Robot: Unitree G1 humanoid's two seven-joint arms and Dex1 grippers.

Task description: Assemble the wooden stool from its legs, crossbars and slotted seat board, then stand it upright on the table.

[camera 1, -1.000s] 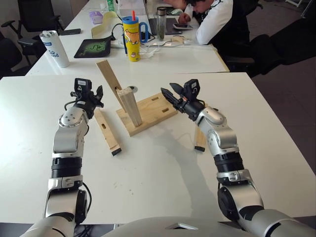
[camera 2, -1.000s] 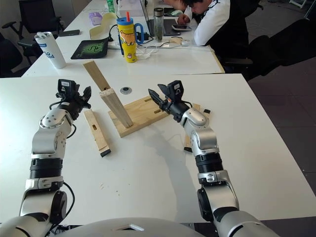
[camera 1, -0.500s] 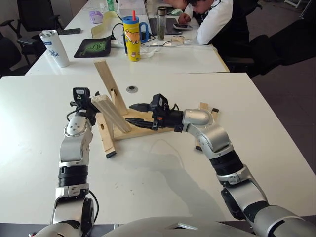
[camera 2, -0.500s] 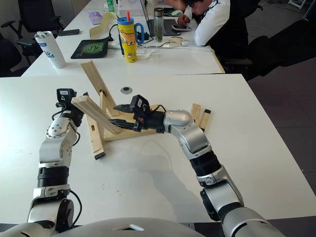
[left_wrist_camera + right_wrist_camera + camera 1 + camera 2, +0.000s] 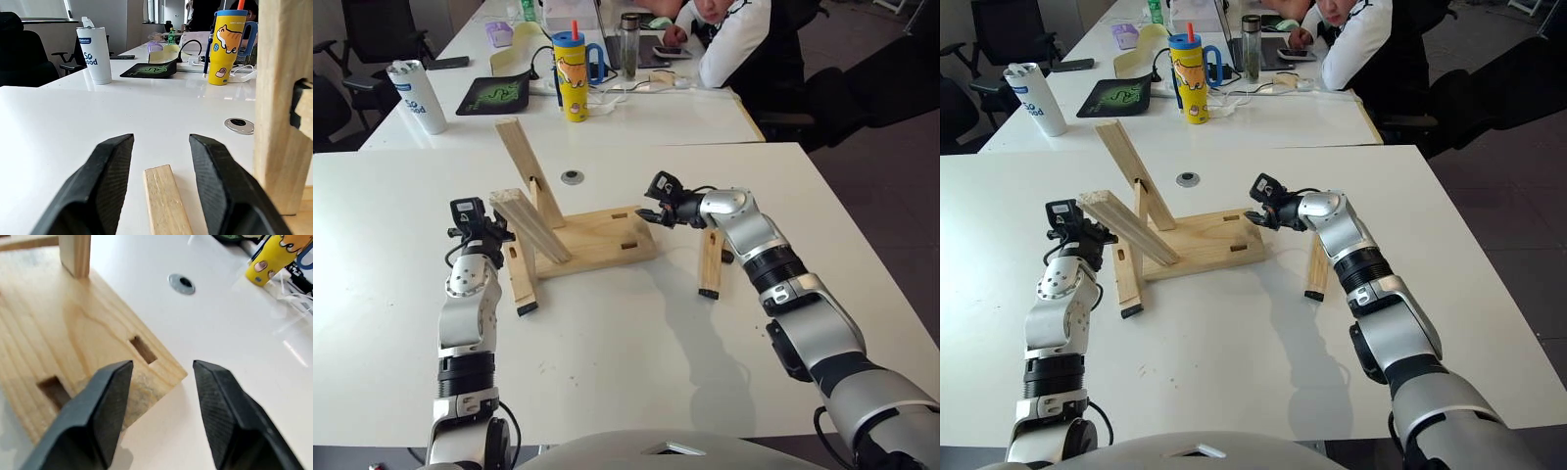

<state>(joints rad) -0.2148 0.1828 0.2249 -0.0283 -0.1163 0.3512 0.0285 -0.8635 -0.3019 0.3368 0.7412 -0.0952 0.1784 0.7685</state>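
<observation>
Right wrist view: right gripper (image 5: 161, 366) fingers (image 5: 100, 406) spread at the seat board (image 5: 63, 342) corner; stiff, likely light; grip its edge.

Head stereo pair looks down on table (image 5: 607, 343); wrist cameras low, close.

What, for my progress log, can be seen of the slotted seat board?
The pale, bare-wood rectangular slotted seat board lies flat on the white table. Two empty rectangular slots show near its right end; two legs rise tilted from its left end. The right gripper is open at its far right corner, fingers not yet astride it; contact cannot be told.
</observation>
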